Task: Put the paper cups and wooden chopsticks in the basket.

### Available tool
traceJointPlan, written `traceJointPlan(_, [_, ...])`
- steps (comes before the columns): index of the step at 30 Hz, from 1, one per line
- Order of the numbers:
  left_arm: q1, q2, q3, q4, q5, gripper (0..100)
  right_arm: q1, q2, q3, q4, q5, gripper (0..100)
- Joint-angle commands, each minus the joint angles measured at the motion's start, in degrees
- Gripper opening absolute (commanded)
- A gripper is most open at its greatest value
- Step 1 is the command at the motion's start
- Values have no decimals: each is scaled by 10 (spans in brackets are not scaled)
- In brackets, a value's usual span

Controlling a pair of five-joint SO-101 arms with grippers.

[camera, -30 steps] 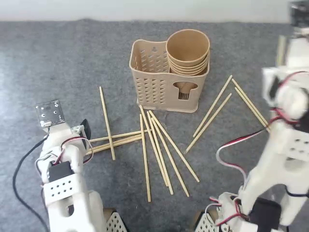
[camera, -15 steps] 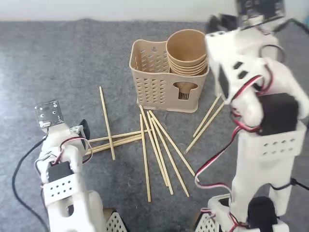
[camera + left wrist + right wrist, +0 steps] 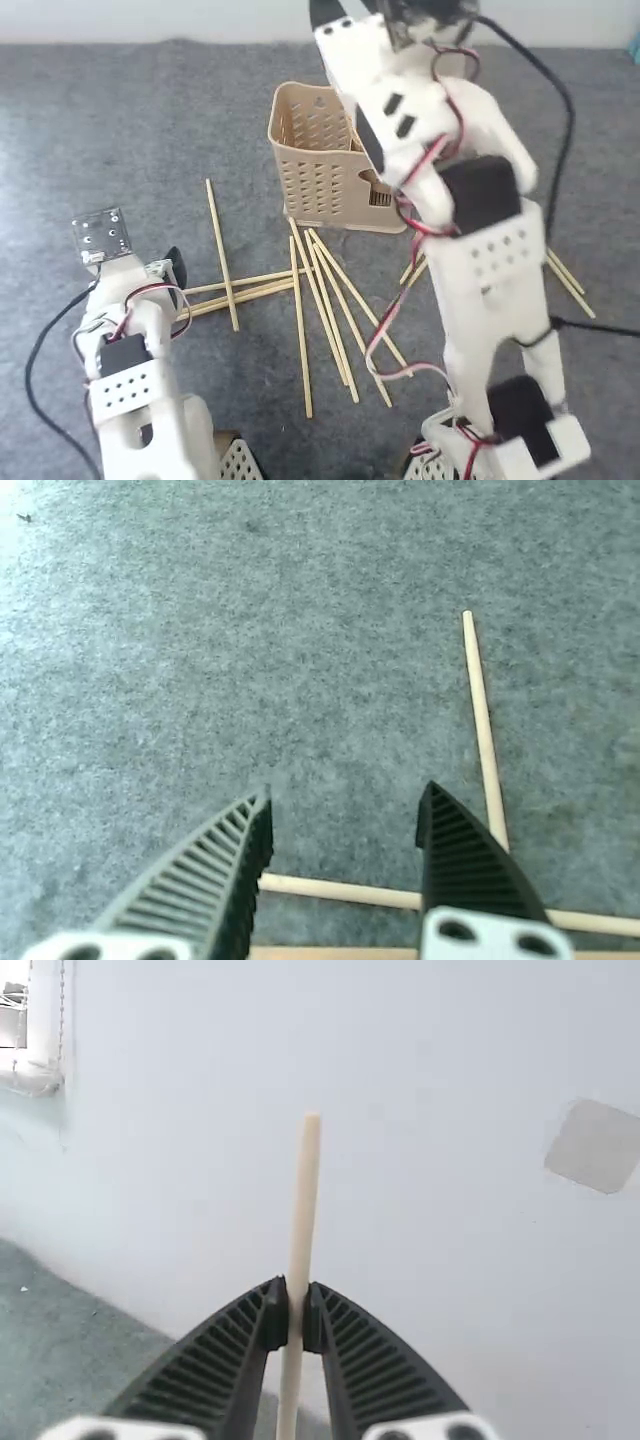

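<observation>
Right wrist view puts the right gripper (image 3: 292,1310) in front of a pale wall, its jaws clamped on one chopstick (image 3: 303,1200) that runs out past the tips. In the high view the right arm (image 3: 440,150) stretches from the lower right up over the basket (image 3: 310,150), which stands upper middle on the grey mat (image 3: 120,120). More loose sticks (image 3: 330,300) lie fanned across the middle and lower middle of the frame, with a few at the right edge. The left arm (image 3: 130,330) sits lower left. Its gripper (image 3: 345,800) has its jaws apart just above the mat, with a stick (image 3: 480,720) beside one finger. The step looks like carrying the held stick to the basket. To do it well, the wrist should tip until the stick points down into an open compartment. Its lower end should then go below the rim before the jaws let go, so it cannot bounce out or catch the wall.
</observation>
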Motion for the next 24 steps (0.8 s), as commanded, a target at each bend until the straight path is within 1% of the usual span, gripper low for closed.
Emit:
traceJointPlan(1, [-2,-12,-2,-12,-4,220,-5,21,-3,-60,-7,8])
traceJointPlan(4, [-2,-12,-2,-13,-4,220,-7,44,-3,-81,-8,8])
traceJointPlan(8, [-1,-12,-2,-13,-4,220,-27,48,-7,-87,-8,8])
traceJointPlan(15, [-1,-12,-2,-13,-4,220,-46,26,-11,-161,-3,8])
traceJointPlan(24, [-1,-12,-2,-14,-4,220,-38,83,-18,-168,-7,8])
